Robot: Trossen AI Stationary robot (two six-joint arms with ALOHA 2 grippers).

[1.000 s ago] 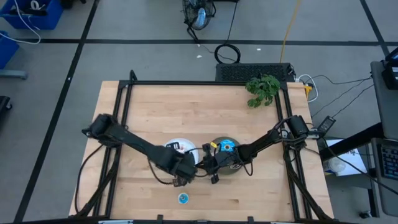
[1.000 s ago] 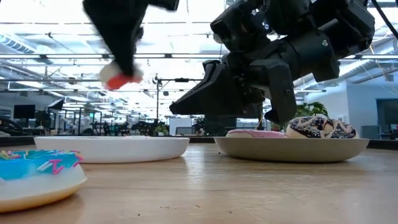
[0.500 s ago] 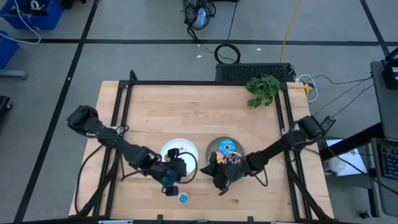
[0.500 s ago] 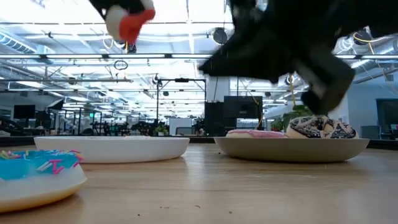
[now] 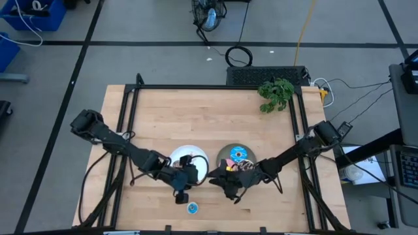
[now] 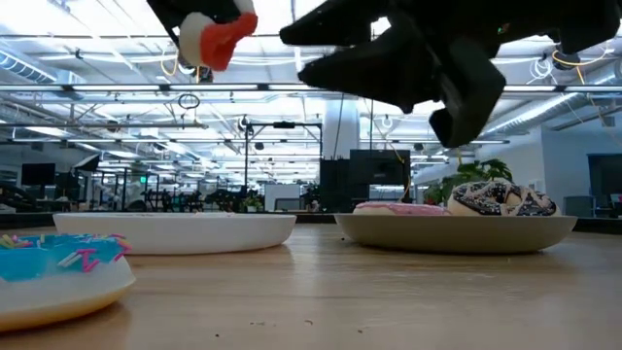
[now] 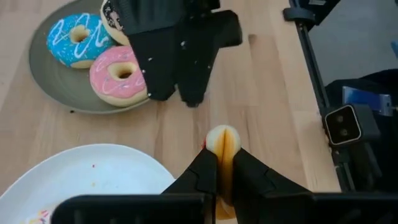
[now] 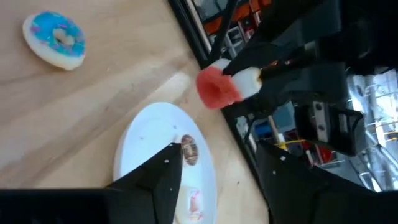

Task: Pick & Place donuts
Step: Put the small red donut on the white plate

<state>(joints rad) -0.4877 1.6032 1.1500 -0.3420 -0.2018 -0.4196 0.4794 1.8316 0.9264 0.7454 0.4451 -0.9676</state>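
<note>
My left gripper (image 7: pixel 225 160) is shut on a tiny red donut (image 6: pixel 222 39) and hangs high over the table, just off the near edge of the white plate (image 5: pixel 189 156). My right gripper (image 8: pixel 219 152) stands open with nothing between its fingers, raised off the near left rim of the grey plate (image 5: pixel 236 155). On that plate lie the blue donut (image 7: pixel 78 38), the pink donut (image 7: pixel 121 74) and the brown-sprinkled one (image 6: pixel 501 199). A tiny brown donut (image 8: pixel 189 152) lies on the white plate. A tiny blue donut (image 5: pixel 192 208) lies flat on the table near its front edge. My left gripper pinches the red donut between its two fingers, which slant down toward the table. The donut stands on edge in the hold, and its rim (image 7: pixel 222 140) sticks out past the fingertips. It hangs well clear of the table and both plates.
A green toy plant (image 5: pixel 275 93) lies at the table's far right. A black frame (image 5: pixel 130 111) runs along the left, far and right sides. The two grippers stand close together above the wood in front of the plates.
My left gripper has risen with the red donut, carrying it high above the white plate's level, and has tipped less steeply. My right gripper has drawn back from the grey plate toward the near edge, risen, rolled about its axis and opened.
</note>
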